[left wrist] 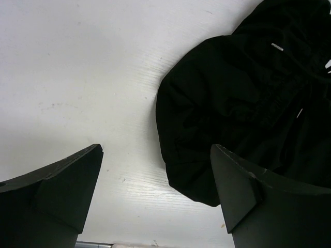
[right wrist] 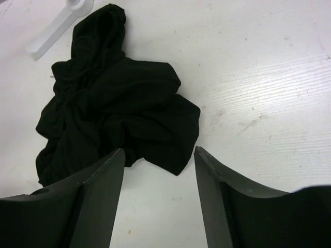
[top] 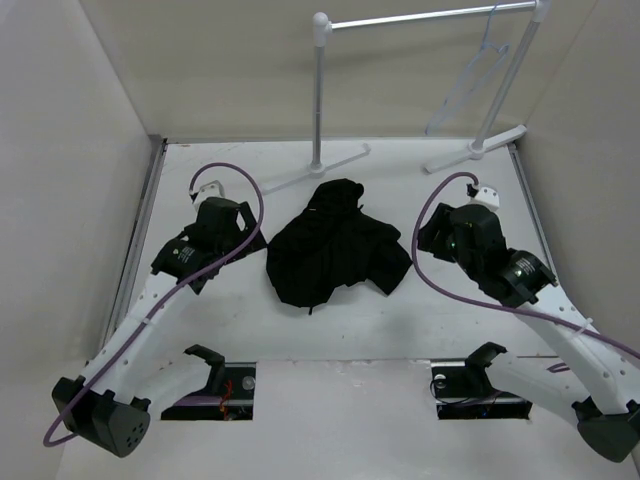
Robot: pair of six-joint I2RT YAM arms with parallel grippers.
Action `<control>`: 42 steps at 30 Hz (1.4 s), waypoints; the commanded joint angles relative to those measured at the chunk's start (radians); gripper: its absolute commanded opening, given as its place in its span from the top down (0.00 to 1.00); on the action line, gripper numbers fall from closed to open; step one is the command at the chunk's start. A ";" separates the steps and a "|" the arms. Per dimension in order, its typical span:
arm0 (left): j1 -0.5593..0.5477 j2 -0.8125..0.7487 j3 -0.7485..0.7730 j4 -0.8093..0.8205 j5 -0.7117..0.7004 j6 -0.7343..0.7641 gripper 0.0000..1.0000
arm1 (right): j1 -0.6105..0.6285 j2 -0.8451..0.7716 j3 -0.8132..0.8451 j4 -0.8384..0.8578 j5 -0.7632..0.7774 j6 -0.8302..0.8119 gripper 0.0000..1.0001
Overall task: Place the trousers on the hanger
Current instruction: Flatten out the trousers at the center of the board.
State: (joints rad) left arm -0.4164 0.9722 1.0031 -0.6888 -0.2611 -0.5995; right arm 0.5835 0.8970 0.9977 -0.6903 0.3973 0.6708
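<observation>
One view alone, top, shows hanger point(top: 470, 75) on rack point(top: 430, 17).

Trousers point(top: 335, 245): soft black cloth, matt, heavily creased. Table point(top: 400, 320): white surface, faint wood-grain lines, low sheen. Left gripper point(left wrist: 156, 150) and right gripper point(right wrist: 159, 150): matt black plastic fingers, edges lightly scuffed. Rack point(top: 320, 100): smooth white tube, semi-gloss. Hanger point(top: 460, 85): thin, smooth, pale
</observation>
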 commanded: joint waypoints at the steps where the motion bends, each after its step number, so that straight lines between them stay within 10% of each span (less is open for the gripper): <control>1: -0.006 -0.010 0.017 0.024 0.013 0.017 0.13 | 0.002 0.005 0.044 0.051 -0.018 -0.025 0.40; 8: 0.076 -0.073 -0.035 0.047 0.094 0.032 0.19 | 0.052 0.117 0.165 0.043 -0.092 -0.062 0.92; 16: 0.248 -0.141 -0.148 -0.003 0.186 -0.020 0.78 | 0.175 0.422 0.445 0.057 -0.187 -0.119 0.97; 22: 0.242 -0.201 -0.274 0.024 0.230 -0.106 0.58 | 0.264 0.693 0.617 0.061 -0.253 -0.143 0.88; 29: 0.111 -0.190 -0.365 0.129 0.290 -0.187 0.32 | 0.263 0.879 0.659 0.077 -0.213 -0.145 0.52; 42: -0.095 -0.058 -0.503 0.423 0.330 -0.348 0.26 | 0.233 1.082 0.723 0.061 -0.172 -0.103 0.43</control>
State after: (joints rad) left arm -0.4942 0.8902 0.5224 -0.3859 0.0540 -0.8959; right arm 0.8230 1.9553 1.6669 -0.6430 0.2047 0.5472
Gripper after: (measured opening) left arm 0.740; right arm 0.569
